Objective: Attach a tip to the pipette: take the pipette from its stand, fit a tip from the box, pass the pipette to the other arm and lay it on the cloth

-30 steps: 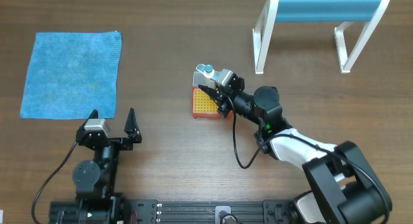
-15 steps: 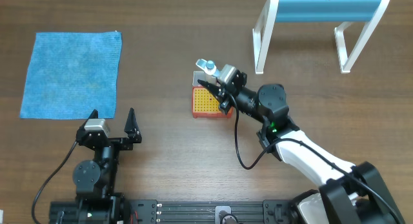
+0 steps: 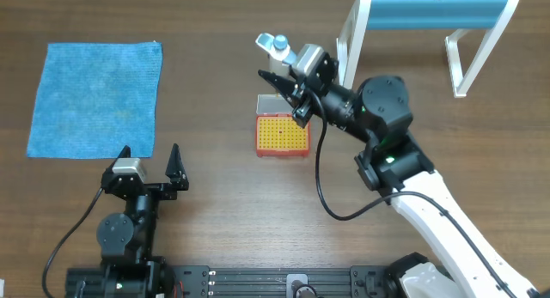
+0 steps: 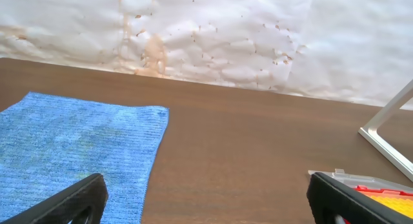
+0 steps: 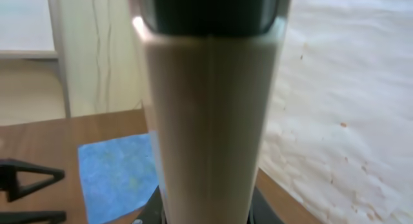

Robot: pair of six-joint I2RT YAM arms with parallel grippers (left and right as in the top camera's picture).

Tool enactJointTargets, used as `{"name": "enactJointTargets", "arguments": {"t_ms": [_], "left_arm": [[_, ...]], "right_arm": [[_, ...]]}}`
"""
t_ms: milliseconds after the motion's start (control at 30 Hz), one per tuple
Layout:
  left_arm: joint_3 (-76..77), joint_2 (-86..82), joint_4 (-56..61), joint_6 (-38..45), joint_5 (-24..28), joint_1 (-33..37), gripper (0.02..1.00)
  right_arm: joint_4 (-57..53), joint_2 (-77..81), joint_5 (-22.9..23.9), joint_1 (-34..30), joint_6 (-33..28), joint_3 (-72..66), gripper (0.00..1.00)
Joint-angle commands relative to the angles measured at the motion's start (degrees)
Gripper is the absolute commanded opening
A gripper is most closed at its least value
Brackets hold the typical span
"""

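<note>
The right gripper [image 3: 290,82] is clamped on the pipette [image 3: 274,45], carrying it upright and lifted near 12 o'clock of the tip box [image 3: 282,135], likely so the shaft clears the rack. The left gripper [image 3: 151,159] waits with jaws spread at 5 o'clock of the cloth [image 3: 94,99], placed to receive it. The top view gives this layout, while the right wrist view shows the pipette's pale body standing vertical. I cannot tell whether 1 tip is fitted.

The pipette [image 3: 275,45], white-grey with a blue top button, is held up off the tabletop [image 3: 223,221], behind the tip box [image 3: 282,136]. This orange box has yellow tips and stands open near the middle. The blue cloth [image 3: 94,99] lies flat at the far left corner. The white stand [image 3: 434,13] with its blue bar is at the far right corner.
</note>
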Motion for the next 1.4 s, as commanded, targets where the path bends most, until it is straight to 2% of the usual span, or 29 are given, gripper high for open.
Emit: {"name": "enactJointTargets", "arguments": {"t_ms": [33,167,400,467,533,600,667,767,867,967,1100,1200,1333,1400], "left_arm": [[-0.04,0.11,-0.44,0.74,0.66,-0.07,0.996],[-0.04,0.11,-0.44,0.74,0.66,-0.07,0.998],[-0.04,0.11,-0.31,0.7,0.72,-0.07,0.998],[-0.04,0.11,0.7,0.13,3.32,-0.07,0.998],[-0.04,0.11,2.27,-6.08,10.93,-0.07,0.998],[-0.04,0.11,4.83,-14.91,18.43,-0.07,0.998],[-0.04,0.11,8.87,-23.3,22.82,-0.04,0.996],[-0.04,0.11,16.96,-29.73,23.26,-0.02,0.996],[-0.04,0.11,25.07,-34.88,19.34,-0.02,0.996],[0.35,0.11,26.77,-40.81,18.8,-0.02,0.998],[2.6,1.99,24.9,-45.53,25.18,-0.02,0.996],[6.29,5.99,24.87,-46.42,27.3,-0.02,0.998],[13.97,16.06,24.9,-46.18,30.32,-0.02,0.996],[19.37,24.26,24.94,-46.18,34.67,-0.02,0.996]], "right_arm": [[-3.76,-2.47,-6.86,0.44,3.93,5.97,0.075],[-4.46,-2.67,-7.58,0.44,11.76,6.12,0.075],[-5.49,-2.56,-7.58,0.44,15.93,6.12,0.075],[-5.53,-2.56,-7.58,0.44,19.65,6.12,0.075],[-5.57,-2.56,-9.42,0.44,22.62,6.12,0.075],[-5.88,-2.54,-13.09,0.44,22.6,6.1,0.075],[-7.69,-2.54,-16.2,0.44,22.6,6.1,0.075],[-12.74,-2.54,-17.29,0.37,22.56,6.1,0.075],[-16.79,-2.54,-18.12,0.37,22.53,6.1,0.075],[-18.97,-2.54,-19.04,0.37,22.56,6.1,0.075],[-19.5,-2.43,-22.1,0.33,22.51,6.1,0.073],[-19.5,-2.43,-24.39,0.31,22.1,6.1,0.075],[-20.63,-2.43,-25.62,0.33,22.1,6.1,0.075],[-21.92,-2.43,-25.66,0.33,22.1,6.1,0.075]]}}
